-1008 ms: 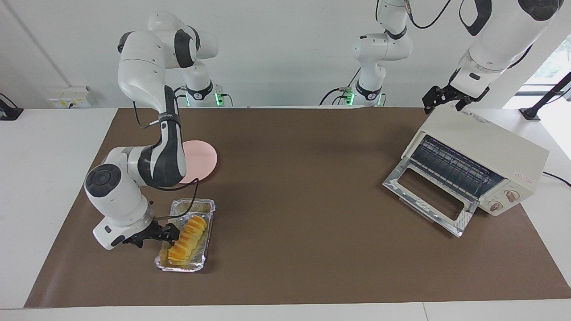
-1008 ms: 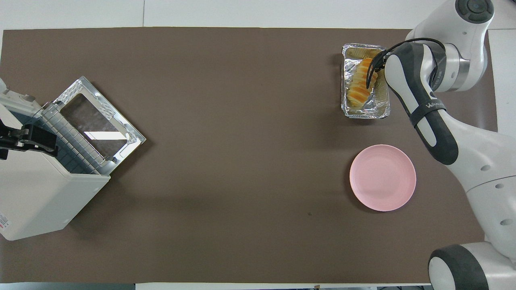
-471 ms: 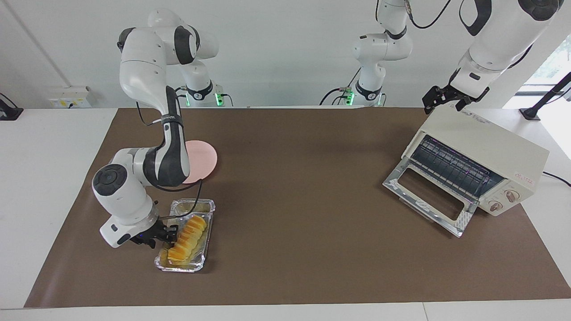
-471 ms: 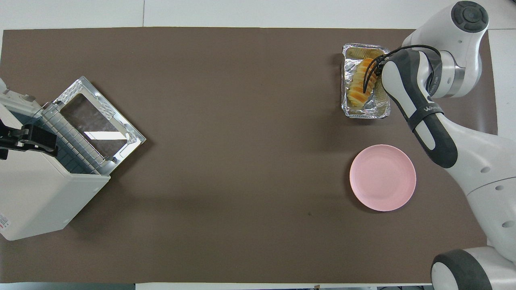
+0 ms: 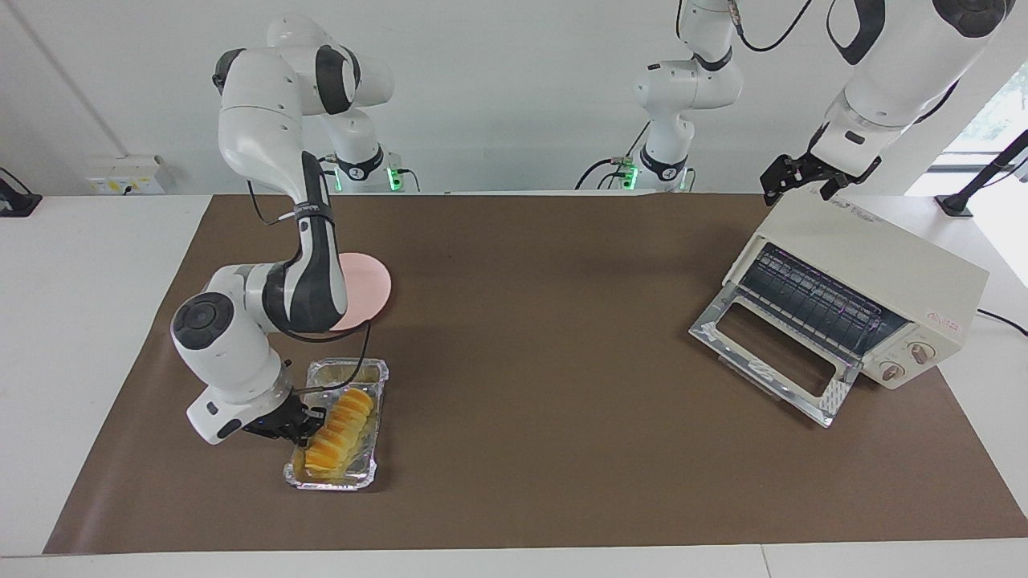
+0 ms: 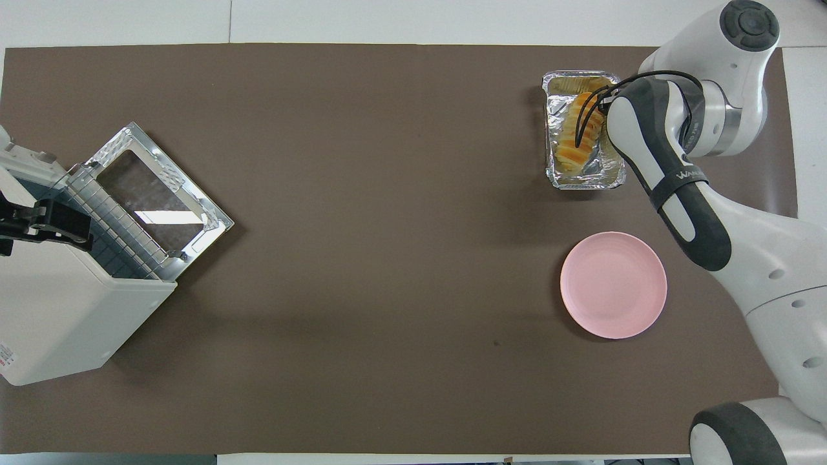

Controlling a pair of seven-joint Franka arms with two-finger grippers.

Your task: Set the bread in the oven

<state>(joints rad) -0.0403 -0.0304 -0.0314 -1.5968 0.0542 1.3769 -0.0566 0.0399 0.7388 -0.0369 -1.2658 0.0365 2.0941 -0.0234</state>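
The bread (image 5: pixel 345 425) (image 6: pixel 568 139), a ridged yellow-orange loaf, lies in a crinkled foil tray (image 5: pixel 345 369) (image 6: pixel 585 182) toward the right arm's end of the table. My right gripper (image 5: pixel 312 425) is low at the loaf's side, shut; in the overhead view its forearm hides the fingers. The cream oven (image 5: pixel 875 257) (image 6: pixel 64 316) stands toward the left arm's end with its glass door (image 5: pixel 767 357) folded down and the wire rack showing. My left gripper (image 5: pixel 791 178) (image 6: pixel 45 223) waits open over the oven's top.
A round pink plate (image 5: pixel 369 289) (image 6: pixel 614 284) lies nearer to the robots than the foil tray, partly covered by the right arm in the facing view. A brown mat (image 5: pixel 546 321) covers the table between tray and oven.
The right gripper has gone from open to shut at the loaf's side. The foil tray has shifted and turned slightly toward the table's middle. The left arm has not moved.
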